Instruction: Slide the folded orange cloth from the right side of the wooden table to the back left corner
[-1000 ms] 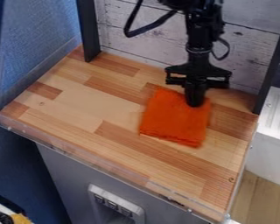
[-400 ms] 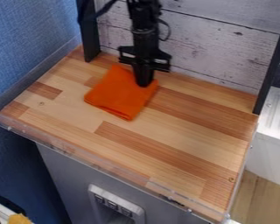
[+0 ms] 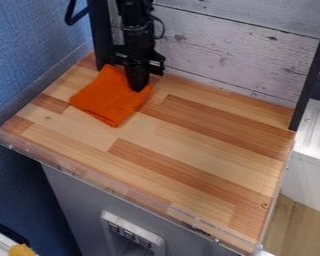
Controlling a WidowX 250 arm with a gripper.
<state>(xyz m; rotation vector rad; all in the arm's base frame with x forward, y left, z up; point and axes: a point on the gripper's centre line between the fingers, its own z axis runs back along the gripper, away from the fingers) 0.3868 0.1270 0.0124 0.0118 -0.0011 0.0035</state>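
The black gripper [image 3: 137, 84] hangs down at the upper left of the wooden surface, close to the back wall. Its lower end touches the upper right part of a folded orange cloth [image 3: 109, 97]. The cloth lies flat on the wood to the left of and below the gripper, and a bit of its edge shows to the right of the gripper too.
A black post [image 3: 101, 37] stands just left of the arm, and another [image 3: 311, 75] at the right. A clear plastic rim [image 3: 89, 179] runs along the front edge. The whitewashed plank wall [image 3: 229, 47] closes off the back.
The gripper has moved left and somewhat toward the back wall, and the orange cloth has shifted with it from right of centre to the upper left, turning a little.
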